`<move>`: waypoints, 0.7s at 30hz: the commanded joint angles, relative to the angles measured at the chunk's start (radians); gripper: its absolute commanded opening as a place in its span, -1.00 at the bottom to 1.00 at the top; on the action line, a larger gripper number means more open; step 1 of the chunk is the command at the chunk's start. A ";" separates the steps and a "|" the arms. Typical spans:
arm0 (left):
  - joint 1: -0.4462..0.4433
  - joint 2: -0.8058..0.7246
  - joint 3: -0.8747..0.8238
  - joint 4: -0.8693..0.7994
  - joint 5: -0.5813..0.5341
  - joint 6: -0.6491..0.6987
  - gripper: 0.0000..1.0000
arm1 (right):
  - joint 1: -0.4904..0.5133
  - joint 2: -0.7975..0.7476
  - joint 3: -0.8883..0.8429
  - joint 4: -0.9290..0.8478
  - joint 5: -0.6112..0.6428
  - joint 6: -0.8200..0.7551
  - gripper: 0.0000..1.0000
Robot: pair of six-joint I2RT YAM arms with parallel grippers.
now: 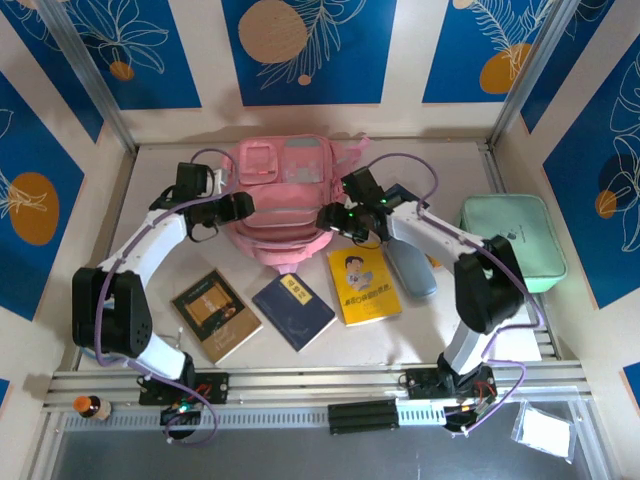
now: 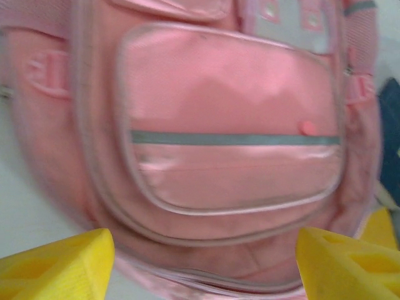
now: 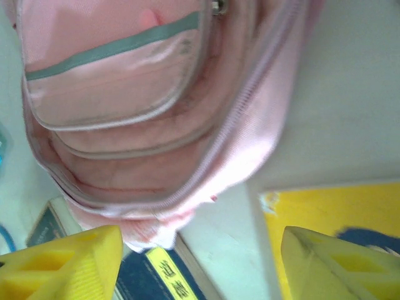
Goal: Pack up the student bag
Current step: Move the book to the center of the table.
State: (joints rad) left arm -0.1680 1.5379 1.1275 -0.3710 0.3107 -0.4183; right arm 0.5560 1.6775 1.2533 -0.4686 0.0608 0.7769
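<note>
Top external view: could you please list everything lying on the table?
soft pink fabric backpack: 1, pink with grey trim, far centre
brown book: 1, brown, near left
navy book: 1, navy, just nearer than backpack
yellow book: 1, yellow, right of navy book
oblong blue-grey pouch: 1, blue-grey, beside yellow book
flat mint-green rectangular case: 1, mint, right edge
left gripper: 1, yellow fingers, open, at backpack
right gripper: 1, yellow fingers, open, at backpack

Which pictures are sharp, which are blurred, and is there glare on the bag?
Top external: sharp and evenly lit, no strong glare. Left wrist: the student bag is blurred all over, with a pale sheen on its front pocket. Right wrist: the bag's zip is fairly sharp, but the yellow fingers at the bottom look soft.
</note>
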 commanded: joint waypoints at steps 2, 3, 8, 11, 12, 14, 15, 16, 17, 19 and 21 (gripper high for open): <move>-0.111 -0.016 -0.021 0.081 0.107 -0.111 0.63 | -0.021 -0.047 -0.130 -0.081 0.076 -0.030 0.37; -0.137 -0.013 -0.020 0.081 0.098 -0.121 0.67 | -0.028 -0.048 -0.152 -0.072 0.062 -0.023 0.37; -0.271 0.051 0.021 0.062 0.061 -0.191 0.70 | -0.074 -0.023 -0.219 0.022 -0.027 0.028 0.36; -0.358 0.121 0.080 0.037 0.057 -0.208 0.82 | -0.106 0.021 -0.209 0.060 -0.013 0.031 0.35; -0.387 0.138 0.096 0.037 0.047 -0.211 0.86 | -0.121 0.042 -0.196 0.061 -0.008 0.030 0.34; -0.437 0.162 0.121 0.031 0.013 -0.227 0.87 | -0.144 0.079 -0.174 0.056 -0.012 0.030 0.30; -0.461 0.173 0.132 0.029 -0.006 -0.235 0.87 | -0.152 0.094 -0.168 0.052 -0.006 0.036 0.29; -0.482 0.181 0.140 0.025 -0.023 -0.247 0.85 | -0.158 0.105 -0.166 0.049 -0.002 0.043 0.29; -0.497 0.189 0.146 0.023 -0.036 -0.259 0.82 | -0.164 0.114 -0.165 0.045 0.001 0.049 0.27; -0.541 0.204 0.149 0.033 -0.062 -0.278 0.78 | -0.172 0.127 -0.161 0.013 0.034 0.072 0.24; -0.574 0.222 0.146 0.044 -0.090 -0.298 0.73 | -0.176 0.125 -0.161 -0.028 0.099 0.104 0.20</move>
State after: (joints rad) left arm -0.7097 1.7344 1.2495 -0.3271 0.2821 -0.6697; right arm 0.3920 1.7756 1.0889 -0.4355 0.0711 0.8375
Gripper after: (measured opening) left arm 0.874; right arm 0.602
